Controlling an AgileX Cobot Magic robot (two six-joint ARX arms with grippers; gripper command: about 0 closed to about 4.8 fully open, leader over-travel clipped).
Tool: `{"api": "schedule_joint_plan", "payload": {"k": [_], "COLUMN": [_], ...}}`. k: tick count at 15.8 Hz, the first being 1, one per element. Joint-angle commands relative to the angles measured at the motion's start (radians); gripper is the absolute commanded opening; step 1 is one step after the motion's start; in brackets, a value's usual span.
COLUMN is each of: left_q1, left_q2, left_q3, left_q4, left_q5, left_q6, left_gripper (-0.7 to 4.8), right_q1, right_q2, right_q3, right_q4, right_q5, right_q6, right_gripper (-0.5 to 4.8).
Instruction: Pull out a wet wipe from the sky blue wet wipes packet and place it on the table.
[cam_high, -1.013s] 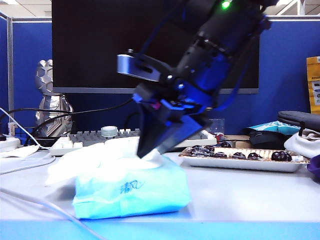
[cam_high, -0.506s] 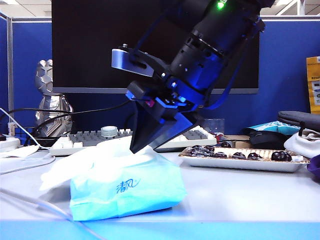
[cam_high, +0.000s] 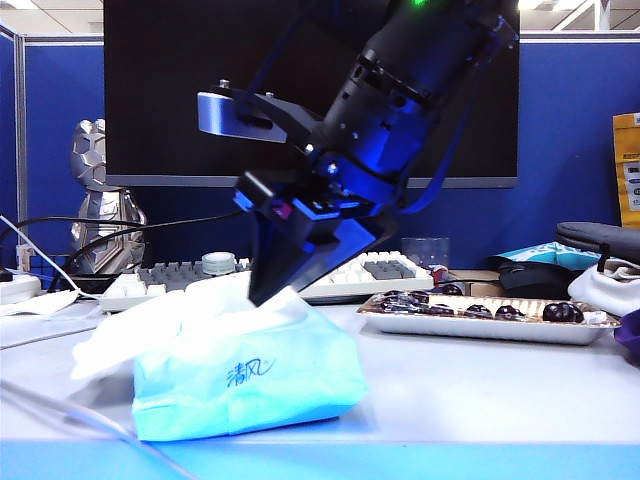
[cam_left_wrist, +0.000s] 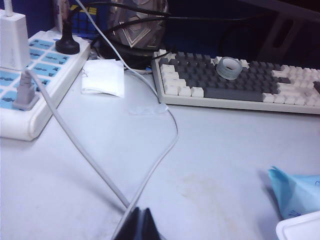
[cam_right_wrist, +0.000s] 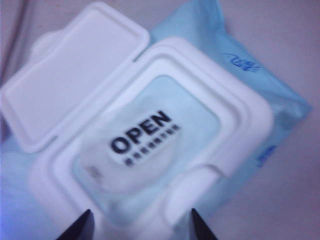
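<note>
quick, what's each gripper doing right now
Left gripper: shut, holding nothing, low over the table.
Right gripper: open, holding nothing, poised over the wipes packet, whose lid is flipped open.

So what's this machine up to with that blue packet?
It is trying to get a wet wipe out of the sky blue wet wipes packet lying on the table. The right end effector is open and poised right over the packet's top. The white flap is flipped open, but the sticker seal marked OPEN still covers the hole, so no wipe is out yet. The left end effector sits off to the side near a keyboard, holding nothing.
</note>
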Motion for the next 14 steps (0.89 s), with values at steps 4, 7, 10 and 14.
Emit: {"api": "schedule_joint_plan", "payload": {"k": [4, 7, 10, 14], "left_q1": [0.002, 0.002, 0.002, 0.002], "left_q2": [-0.003, -0.003, -0.003, -0.003], "left_q3": [-0.001, -0.001, -0.001, -0.001], "left_q4": [0.007, 0.007, 0.007, 0.007], "left_q5": [0.000, 0.000, 0.000, 0.000], "left_q6": [0.003, 0.003, 0.003, 0.003], "left_gripper": [-0.03, -0.03, -0.03, -0.03], "right_q1": [0.002, 0.015, 0.021, 0.022], "right_q2": [-0.007, -0.008, -0.008, -0.005], "right_q3": [0.016, 0.047, 0.082, 0.081], "right_q4": [-0.002, -0.006, -0.039, -0.108], "right_q5": [0.046, 0.029, 0.027, 0.026], "right_q6": [-0.012, -0.023, -0.030, -0.030], "right_gripper": [2.67, 2.67, 2.67, 2.66]}}
